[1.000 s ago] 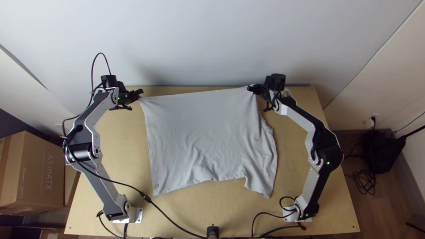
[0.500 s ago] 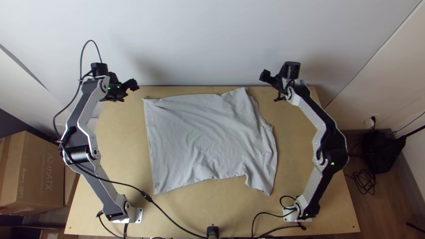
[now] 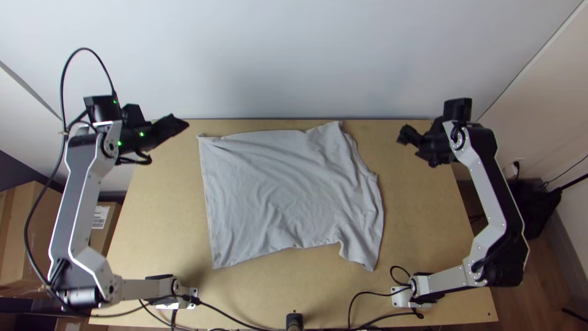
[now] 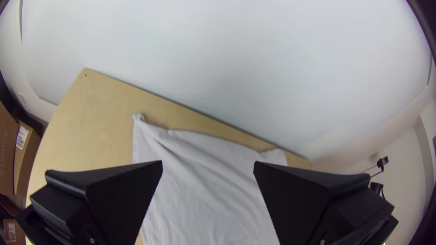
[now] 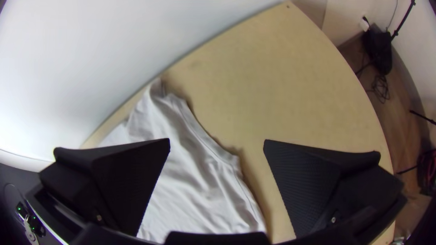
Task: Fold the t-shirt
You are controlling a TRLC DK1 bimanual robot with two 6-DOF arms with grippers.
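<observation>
The grey t-shirt lies spread over the middle and far part of the table, mostly flat but creased. Its long axis runs roughly from left to right across the top view, a little askew to the table's far edge. The straight edge that looks like the hem faces the left arm's side; the uneven, narrower end faces the right arm's side, where a sleeve-like flap points toward the near edge. The far left corner is slightly bunched, with creases fanning out from it. How many layers lie there I cannot tell.

The left gripper is raised just beside that bunched corner in the top view; in the left wrist view its jaws stand wide apart with nothing between them. The right gripper is well apart from the cloth, off its right side; its jaws are wide apart too, and empty.

A pale wall rises close behind the far edge. A black cable runs by the near edge, passing the left arm's base, and a black post stands midway along that edge. Beyond the table's left side are cardboard boxes; their contents I cannot tell. A black bag-like object sits past the right side, near loose cables
</observation>
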